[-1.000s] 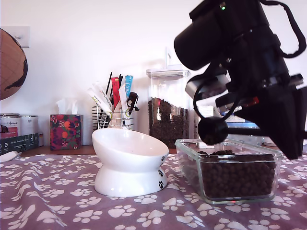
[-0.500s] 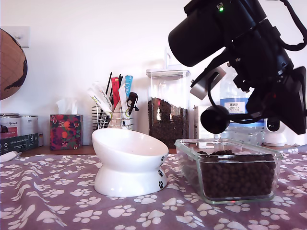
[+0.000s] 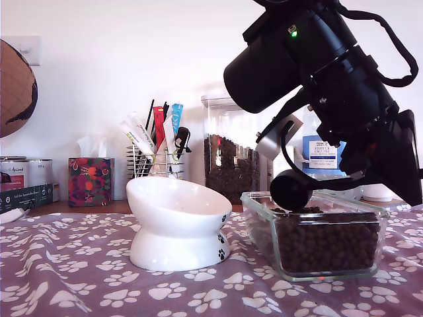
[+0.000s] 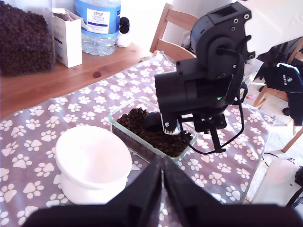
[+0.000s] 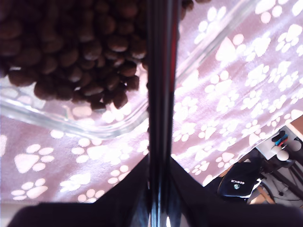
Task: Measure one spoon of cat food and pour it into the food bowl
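My second claw (image 3: 344, 173), clamped on the spoon (image 3: 291, 188), has lowered its cup onto the cat food (image 3: 327, 244) again. Scooping comes next, I judge; the food bowl (image 3: 178, 221) sits at 9 o'clock. My first claw (image 4: 163, 177) is closed, empty.

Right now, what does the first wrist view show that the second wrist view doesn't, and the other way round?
Only the first wrist view shows the food bowl, a water bottle, a small white carton, a wooden chair and the whole second arm with the spoon over the kibble. Only the second wrist view shows my second gripper shut on the spoon's handle, seen close along its length. Both show the cat food in the clear glass dish and the paw-print tablecloth.
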### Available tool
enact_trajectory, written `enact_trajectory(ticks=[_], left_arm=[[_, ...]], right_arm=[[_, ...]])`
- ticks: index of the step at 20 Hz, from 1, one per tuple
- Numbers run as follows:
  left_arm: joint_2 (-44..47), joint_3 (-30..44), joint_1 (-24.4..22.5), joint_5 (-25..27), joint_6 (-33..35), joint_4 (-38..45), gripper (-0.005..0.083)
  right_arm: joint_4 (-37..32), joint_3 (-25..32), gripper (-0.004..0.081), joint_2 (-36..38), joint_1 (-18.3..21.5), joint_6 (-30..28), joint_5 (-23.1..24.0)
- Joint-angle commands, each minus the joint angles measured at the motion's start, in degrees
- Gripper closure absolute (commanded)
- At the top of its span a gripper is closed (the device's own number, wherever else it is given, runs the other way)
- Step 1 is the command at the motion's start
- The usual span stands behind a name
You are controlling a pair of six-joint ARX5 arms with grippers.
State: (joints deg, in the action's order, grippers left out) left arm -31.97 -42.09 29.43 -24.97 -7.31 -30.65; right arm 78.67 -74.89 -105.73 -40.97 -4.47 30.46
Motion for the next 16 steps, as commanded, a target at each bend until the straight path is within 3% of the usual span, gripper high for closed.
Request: enact_trajectory(ticks=[1,6,10,16], left_arm=[[0.2,1.3,0.0,-0.1,-0.2,-0.2,0.0795],[0.2,1.3,0.0,0.0,1.3,-1.1,0.0795],[-1.9,1.3,0.0,0.0,2.4,0.7,0.0796],[-11.5,1.3,0.0,-0.1,2.9,14.7,0.0795]], right_arm=[[0.1,-0.2,0.0783,0.1,-0.1,-0.2,-0.9],[0.1,-0.2,0.0783,0.8,1.9,1.7,-10.7],[0.1,-0.2,0.0783,3.9,4.5,3.2,-11.8],[0.0,-0.2,0.0783,12.8,7.1,2.1,-24.9]])
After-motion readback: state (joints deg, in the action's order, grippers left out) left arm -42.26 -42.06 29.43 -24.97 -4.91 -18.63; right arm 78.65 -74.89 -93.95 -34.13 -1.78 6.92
